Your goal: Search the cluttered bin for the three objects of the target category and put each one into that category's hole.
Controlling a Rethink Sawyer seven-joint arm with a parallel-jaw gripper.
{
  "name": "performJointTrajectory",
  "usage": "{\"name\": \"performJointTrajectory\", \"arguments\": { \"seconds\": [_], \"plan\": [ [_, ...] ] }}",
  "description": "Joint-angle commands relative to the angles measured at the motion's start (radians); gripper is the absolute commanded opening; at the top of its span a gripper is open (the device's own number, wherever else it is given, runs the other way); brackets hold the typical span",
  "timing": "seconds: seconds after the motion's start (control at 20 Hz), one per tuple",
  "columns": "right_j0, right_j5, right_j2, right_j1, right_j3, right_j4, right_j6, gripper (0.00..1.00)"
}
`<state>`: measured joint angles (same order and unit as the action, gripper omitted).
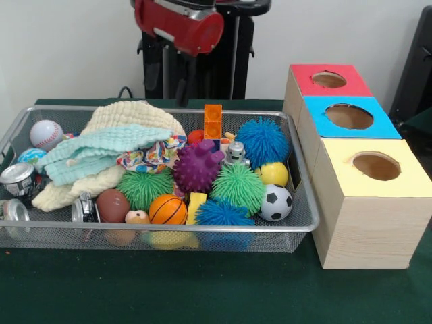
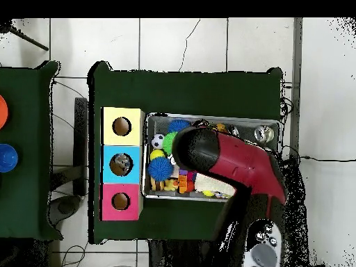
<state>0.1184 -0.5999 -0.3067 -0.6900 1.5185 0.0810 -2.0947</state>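
Note:
A wire mesh bin (image 1: 307, 223) (image 2: 145, 156) holds a jumble of toys. Sports balls lie among them: a baseball (image 1: 46, 133), a soccer ball (image 1: 275, 202) (image 2: 158, 141), a small basketball (image 1: 167, 209), a brown football (image 1: 112, 205) and a yellow ball (image 1: 273, 174). Spiky rubber balls in blue (image 1: 262, 140) (image 2: 160, 168), purple (image 1: 197, 167) and green (image 1: 239, 187) fill the middle. Beside the bin stand three boxes with round holes: red (image 1: 329, 79) (image 2: 120, 201), blue (image 1: 349, 116) (image 2: 122, 164) and yellow (image 1: 376, 165) (image 2: 122, 126). The red arm (image 1: 179, 23) (image 2: 229, 163) hangs high over the bin, and its gripper is open.
Folded cloths (image 1: 111, 152) cover the bin's left part, with metal cans (image 1: 19, 179) at that end. An orange brick (image 1: 213, 121) stands upright at the back, by a small robot toy (image 1: 235, 154). A second green table (image 2: 21, 153) carries coloured discs.

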Motion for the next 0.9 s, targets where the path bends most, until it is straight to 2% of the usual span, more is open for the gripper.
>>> {"name": "performJointTrajectory", "arguments": {
  "seconds": [0.05, 0.2, 0.4, 0.55, 0.9],
  "plan": [
    [0.125, -0.022, 0.227, -0.009, 0.093, -0.103, 0.299, 1.00],
    [0.160, 0.026, 0.262, -0.029, 0.136, -0.147, 0.282, 1.00],
    [0.190, 0.051, 0.294, -0.027, 0.154, -0.205, 0.239, 1.00],
    [0.206, 0.056, 0.307, -0.016, 0.168, -0.239, 0.201, 1.00],
    [0.259, 0.154, 0.364, 0.032, 0.237, -0.294, 0.120, 1.00]
  ]
}}
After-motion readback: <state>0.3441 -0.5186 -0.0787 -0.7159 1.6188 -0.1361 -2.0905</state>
